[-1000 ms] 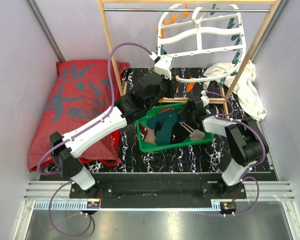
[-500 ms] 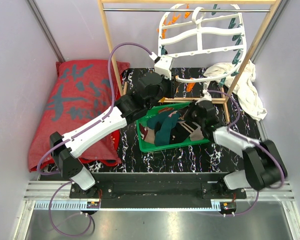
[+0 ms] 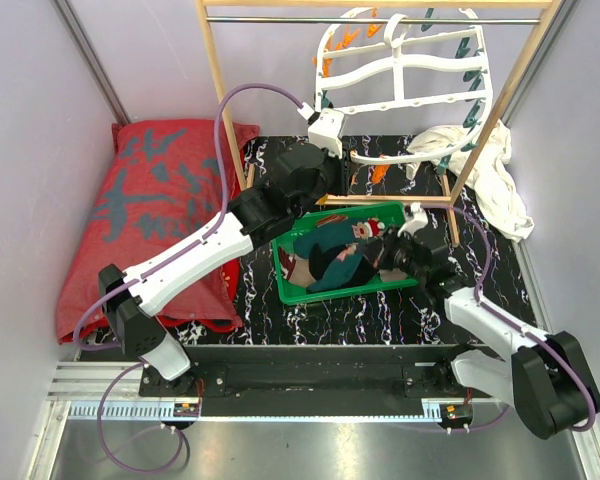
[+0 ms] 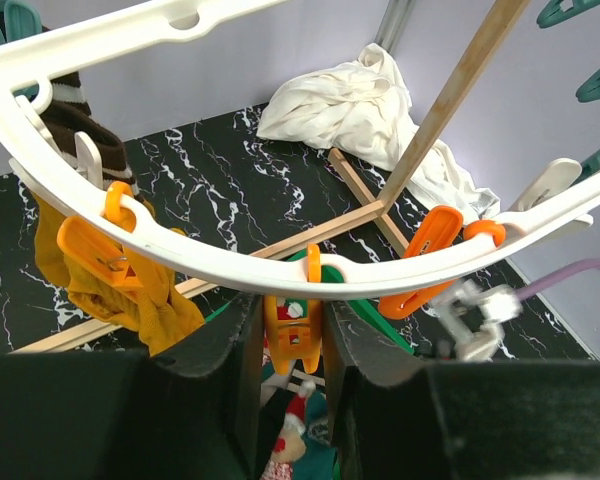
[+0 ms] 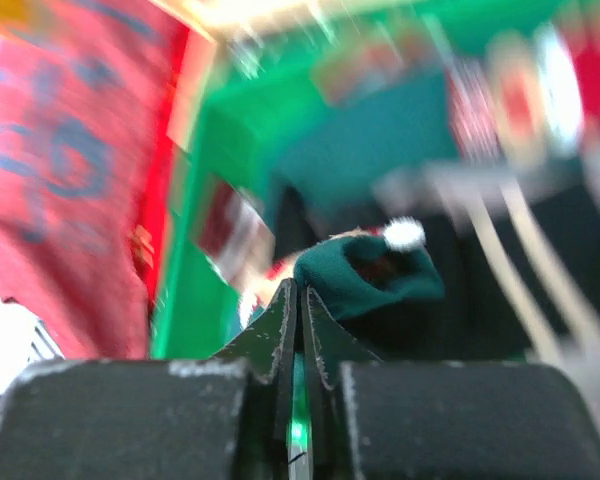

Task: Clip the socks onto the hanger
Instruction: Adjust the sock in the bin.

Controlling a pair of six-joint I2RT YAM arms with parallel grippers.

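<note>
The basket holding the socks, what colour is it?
The basket is bright green, clearest in the top external view.

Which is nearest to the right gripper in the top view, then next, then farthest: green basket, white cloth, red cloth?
1. green basket: the right gripper is over its right end.
2. white cloth: rear right of the table.
3. red cloth: far left.

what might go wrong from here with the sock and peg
The right end effector seems to pinch only an edge of the teal sock, so it may slip free on lifting. The left end effector grips an orange peg on the hanger, which hangs from a rod and may swing when the sock arrives.
</note>
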